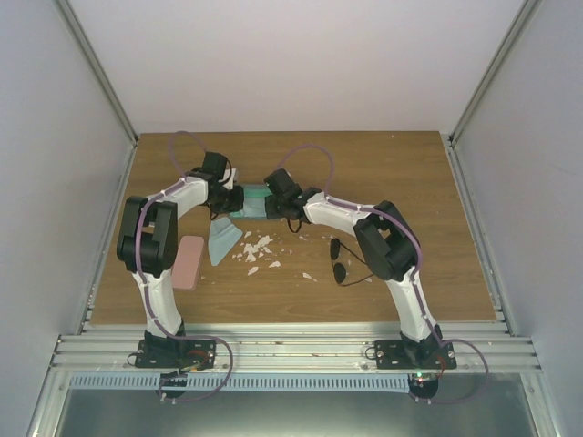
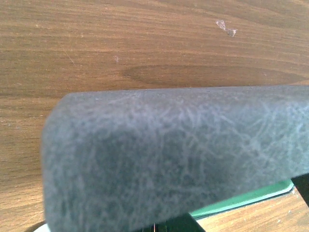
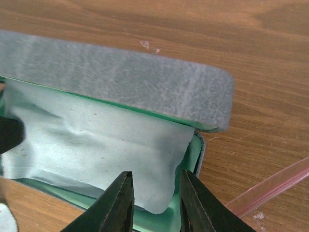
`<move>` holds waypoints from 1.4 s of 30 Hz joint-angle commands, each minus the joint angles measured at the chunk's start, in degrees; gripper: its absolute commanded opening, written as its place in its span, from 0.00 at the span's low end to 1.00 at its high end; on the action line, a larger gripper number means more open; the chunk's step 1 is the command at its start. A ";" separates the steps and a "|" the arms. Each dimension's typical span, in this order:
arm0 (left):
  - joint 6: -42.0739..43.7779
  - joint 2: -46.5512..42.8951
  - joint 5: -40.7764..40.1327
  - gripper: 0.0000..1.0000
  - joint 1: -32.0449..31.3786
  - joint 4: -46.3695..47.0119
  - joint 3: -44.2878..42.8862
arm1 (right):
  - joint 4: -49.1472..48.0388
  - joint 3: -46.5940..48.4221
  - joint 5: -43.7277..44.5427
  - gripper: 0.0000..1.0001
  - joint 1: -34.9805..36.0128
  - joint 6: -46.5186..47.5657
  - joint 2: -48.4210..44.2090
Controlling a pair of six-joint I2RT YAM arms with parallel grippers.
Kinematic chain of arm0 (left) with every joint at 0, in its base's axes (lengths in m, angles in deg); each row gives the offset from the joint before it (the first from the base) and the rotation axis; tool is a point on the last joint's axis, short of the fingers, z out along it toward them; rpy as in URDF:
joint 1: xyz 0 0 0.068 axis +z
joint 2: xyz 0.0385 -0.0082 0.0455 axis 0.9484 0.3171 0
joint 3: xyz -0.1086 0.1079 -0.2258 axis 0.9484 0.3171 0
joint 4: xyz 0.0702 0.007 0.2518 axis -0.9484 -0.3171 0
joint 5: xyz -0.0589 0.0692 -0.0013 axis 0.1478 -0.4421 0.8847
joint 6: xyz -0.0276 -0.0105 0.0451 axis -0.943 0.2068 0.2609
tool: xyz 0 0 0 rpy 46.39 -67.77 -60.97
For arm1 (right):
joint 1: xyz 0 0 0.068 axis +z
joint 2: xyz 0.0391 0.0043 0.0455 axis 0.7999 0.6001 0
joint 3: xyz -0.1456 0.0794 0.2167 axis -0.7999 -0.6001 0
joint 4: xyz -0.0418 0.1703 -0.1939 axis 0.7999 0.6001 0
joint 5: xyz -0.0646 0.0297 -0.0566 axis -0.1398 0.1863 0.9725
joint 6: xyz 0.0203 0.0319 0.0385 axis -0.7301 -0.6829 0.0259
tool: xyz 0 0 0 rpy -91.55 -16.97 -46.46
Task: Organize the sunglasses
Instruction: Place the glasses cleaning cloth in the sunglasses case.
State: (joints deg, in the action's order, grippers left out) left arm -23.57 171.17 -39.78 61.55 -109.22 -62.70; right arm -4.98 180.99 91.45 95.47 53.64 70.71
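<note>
The dark sunglasses (image 1: 344, 259) lie unfolded on the table by my right arm's elbow. The pink pair is not clearly in view; a translucent pink strip (image 3: 270, 188) lies on the wood and I cannot tell what it is. The blue-grey case (image 1: 253, 202) stands open, with its lid (image 3: 120, 79) raised and a light blue cloth (image 3: 91, 140) on the green lining. My right gripper (image 3: 155, 175) is open just above the cloth's near right corner. My left gripper (image 1: 221, 187) is at the case's left end. The lid (image 2: 174, 154) fills its wrist view and hides its fingers.
A pink case (image 1: 189, 261) lies closed by the left arm. A second light blue cloth (image 1: 221, 238) lies in front of the open case. Several white scraps (image 1: 255, 248) are scattered on the wooden table (image 1: 410, 182). Walls close in the left, right and back.
</note>
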 commanded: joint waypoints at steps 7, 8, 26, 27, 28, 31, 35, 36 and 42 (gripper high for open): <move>0.04 1.90 -1.12 0.00 0.48 -0.52 -2.31 | -7.20 -0.85 -8.56 0.15 -0.07 4.15 -0.52; 0.03 1.88 -1.23 0.00 0.53 -0.62 -2.40 | -7.35 -0.62 -8.85 0.15 -0.09 3.86 -0.05; -1.08 1.53 -2.06 0.02 0.59 -1.96 -2.64 | -5.10 1.96 -2.15 0.14 -0.51 1.42 6.22; -1.15 1.36 -2.16 0.03 0.61 -2.09 -2.82 | -4.88 1.81 -2.13 0.14 -0.46 1.28 6.34; -1.23 1.20 -2.25 0.03 0.58 -2.35 -3.04 | -4.83 1.70 -2.09 0.14 -0.52 1.12 6.52; -1.52 0.27 -2.94 0.06 0.57 -3.02 -3.58 | -4.12 1.60 -1.92 0.14 -0.51 0.51 7.00; -2.54 -1.49 -5.45 0.13 0.58 -4.48 -4.14 | -3.78 1.51 -1.86 0.15 -0.51 0.08 7.24; -2.92 -1.91 -6.20 0.16 0.62 -4.82 -4.21 | -3.73 1.56 -1.78 0.15 -0.50 0.06 7.28; -4.33 -4.22 -6.63 0.26 0.60 -5.00 -3.45 | -3.57 1.51 -1.88 0.15 -0.51 0.02 7.29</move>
State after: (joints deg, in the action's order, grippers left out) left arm -26.74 170.62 -45.97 61.66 -114.44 -65.54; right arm -11.04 182.13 87.80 95.43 54.45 75.78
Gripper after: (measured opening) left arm 0.261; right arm 0.145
